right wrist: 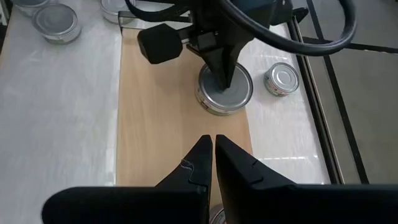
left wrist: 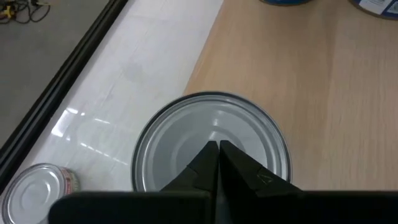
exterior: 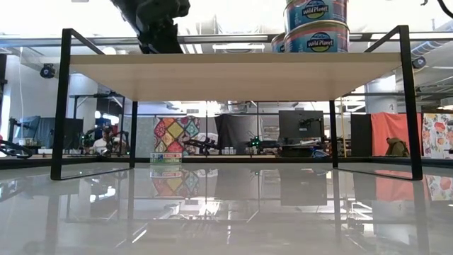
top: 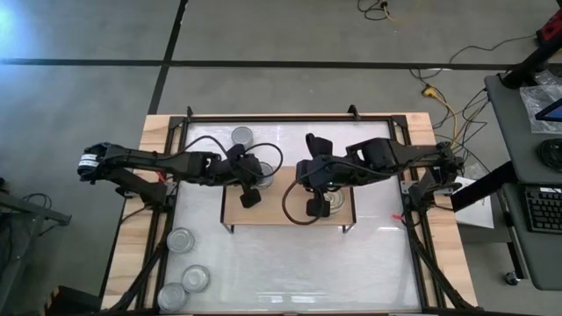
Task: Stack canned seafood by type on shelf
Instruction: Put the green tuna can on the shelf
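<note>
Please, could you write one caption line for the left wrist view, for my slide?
Left gripper, jaws shut, poised over a silver-topped can at the shelf edge.

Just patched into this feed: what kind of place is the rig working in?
Most likely a robotics lab or workshop, not a shop. The low view shows a monitor and benches of equipment behind the shelf; the high view shows a concrete floor with loose cables and a desk with a keyboard.
</note>
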Robot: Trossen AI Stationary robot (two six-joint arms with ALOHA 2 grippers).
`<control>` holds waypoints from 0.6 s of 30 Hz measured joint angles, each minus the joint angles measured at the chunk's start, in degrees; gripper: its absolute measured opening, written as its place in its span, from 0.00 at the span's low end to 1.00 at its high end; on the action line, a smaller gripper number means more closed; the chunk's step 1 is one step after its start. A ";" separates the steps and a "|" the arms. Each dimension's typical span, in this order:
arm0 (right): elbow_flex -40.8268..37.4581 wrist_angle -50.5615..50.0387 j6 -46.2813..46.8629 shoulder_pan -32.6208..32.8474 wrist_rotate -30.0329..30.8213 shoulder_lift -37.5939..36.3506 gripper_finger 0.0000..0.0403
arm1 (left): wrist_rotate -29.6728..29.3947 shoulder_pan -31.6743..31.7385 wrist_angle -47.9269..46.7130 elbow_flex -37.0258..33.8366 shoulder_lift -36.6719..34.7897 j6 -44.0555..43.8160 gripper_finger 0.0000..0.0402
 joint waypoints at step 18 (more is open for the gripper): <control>0.00 0.02 0.84 0.43 -0.02 0.00 0.03 | 0.83 -1.83 -0.32 1.53 -0.46 0.22 0.00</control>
